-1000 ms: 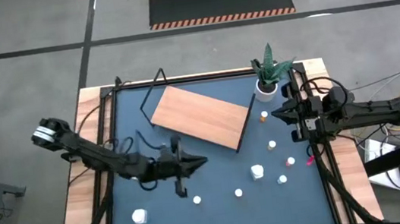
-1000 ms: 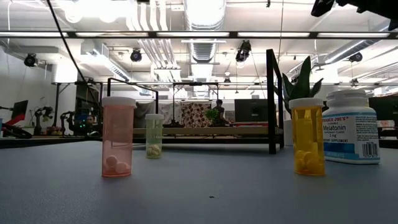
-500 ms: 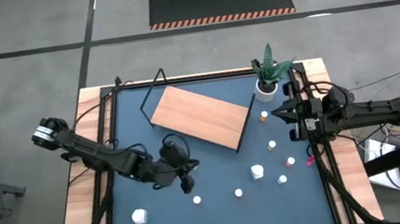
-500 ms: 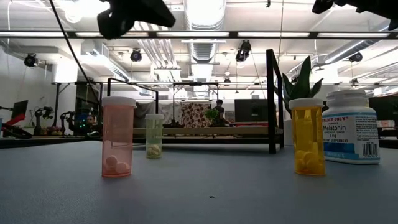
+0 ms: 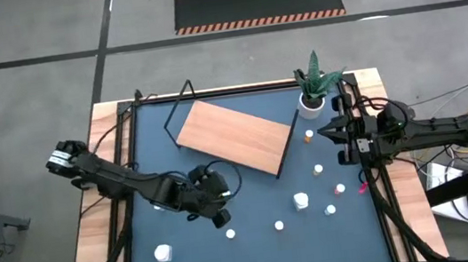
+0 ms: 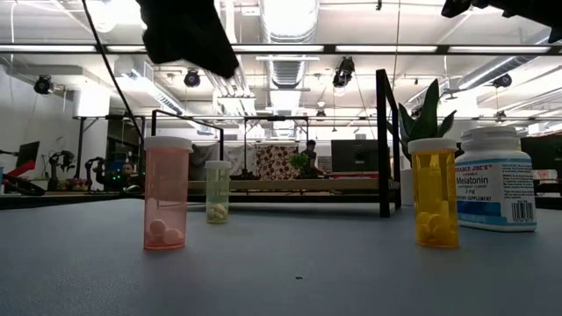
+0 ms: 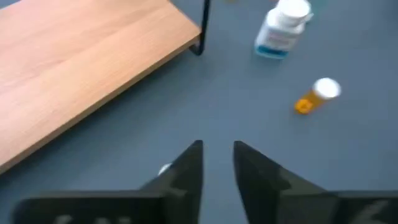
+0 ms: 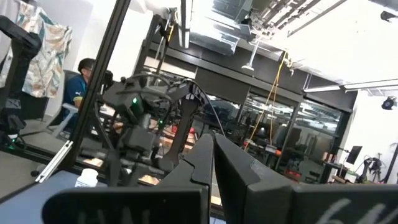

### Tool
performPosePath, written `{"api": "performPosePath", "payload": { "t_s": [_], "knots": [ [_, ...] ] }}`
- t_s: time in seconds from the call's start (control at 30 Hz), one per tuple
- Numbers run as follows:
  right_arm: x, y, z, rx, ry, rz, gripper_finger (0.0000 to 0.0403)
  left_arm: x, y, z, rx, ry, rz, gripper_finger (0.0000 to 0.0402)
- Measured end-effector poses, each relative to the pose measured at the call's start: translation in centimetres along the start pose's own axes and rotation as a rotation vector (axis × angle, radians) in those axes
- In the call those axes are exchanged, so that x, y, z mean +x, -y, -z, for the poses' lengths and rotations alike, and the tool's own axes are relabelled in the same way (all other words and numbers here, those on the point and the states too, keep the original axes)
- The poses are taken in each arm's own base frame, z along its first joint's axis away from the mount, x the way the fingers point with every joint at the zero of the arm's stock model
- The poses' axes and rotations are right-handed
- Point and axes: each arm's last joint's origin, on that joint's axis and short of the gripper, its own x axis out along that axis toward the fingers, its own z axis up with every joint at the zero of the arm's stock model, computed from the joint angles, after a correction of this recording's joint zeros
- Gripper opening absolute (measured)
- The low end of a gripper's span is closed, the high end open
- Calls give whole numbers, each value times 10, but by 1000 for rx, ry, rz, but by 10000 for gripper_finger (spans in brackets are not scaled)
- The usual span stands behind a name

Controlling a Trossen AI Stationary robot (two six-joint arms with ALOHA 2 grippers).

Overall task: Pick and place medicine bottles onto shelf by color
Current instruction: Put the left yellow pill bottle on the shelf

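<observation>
Non-task items only.

Tabletop [image 5: 163,140]: dark blue surface, bordered by a light wood edge [image 5: 95,237] along the sides. Black cables [image 5: 122,131] run along the left border.

Potted plant [image 5: 312,86]: green spiky leaves in a white pot, standing at the far right corner of the tabletop; in the low view its leaves [image 6: 428,112] rise behind the right-hand items.

Floor: grey concrete with dark seam lines; a black mat with an orange-striped border [image 5: 259,3] lies beyond the table's far edge.

Room beyond: ceiling ducting [image 6: 285,35] and strip lights overhead. A seated person [image 8: 79,84] shows at the room's far side in the right wrist view.
</observation>
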Motion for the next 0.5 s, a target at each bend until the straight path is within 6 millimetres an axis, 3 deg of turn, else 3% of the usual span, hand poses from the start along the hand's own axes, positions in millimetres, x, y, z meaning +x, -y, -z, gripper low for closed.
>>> {"api": "performPosePath", "payload": {
  "t_s": [0.27, 0.5],
  "knots": [
    [0, 1, 2, -7, -27, 42, 9, 37, -3, 9, 172, -79, -79, 221],
    [1, 2, 3, -32, -41, 66, 9, 51, -5, 17, 207, -155, -74, 241]
  ]
}}
